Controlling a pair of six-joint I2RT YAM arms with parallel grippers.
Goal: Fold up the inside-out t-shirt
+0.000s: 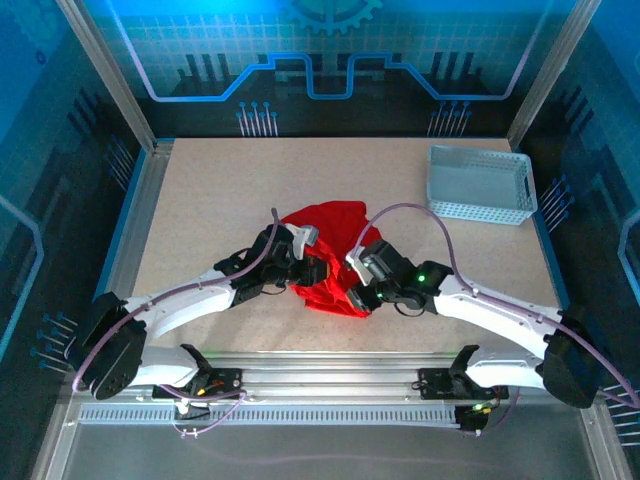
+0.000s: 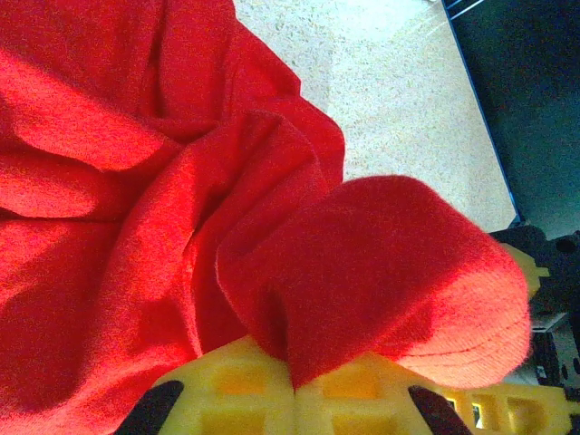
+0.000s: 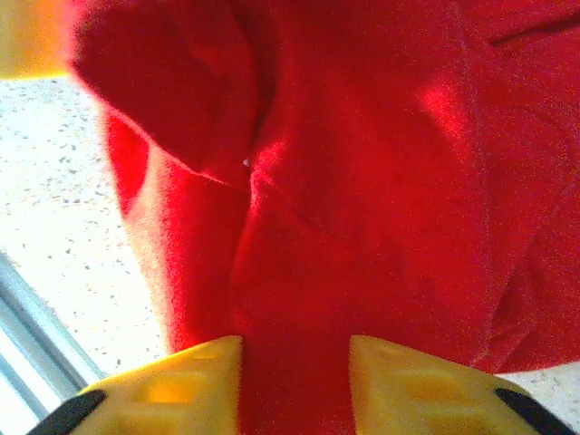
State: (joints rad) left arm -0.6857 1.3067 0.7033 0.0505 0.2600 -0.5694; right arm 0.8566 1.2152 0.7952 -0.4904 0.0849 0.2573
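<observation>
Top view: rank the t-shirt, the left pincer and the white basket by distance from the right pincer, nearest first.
From the right pincer:
1. Red t-shirt: right at the pincer, mid-table, cloth between its fingers.
2. Left pincer: just to its left, across the bunched cloth.
3. White mesh basket: far right corner of the table, well apart from both arms.

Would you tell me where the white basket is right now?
Top view: the basket sits far right on the table, apart from the red t-shirt.
</observation>
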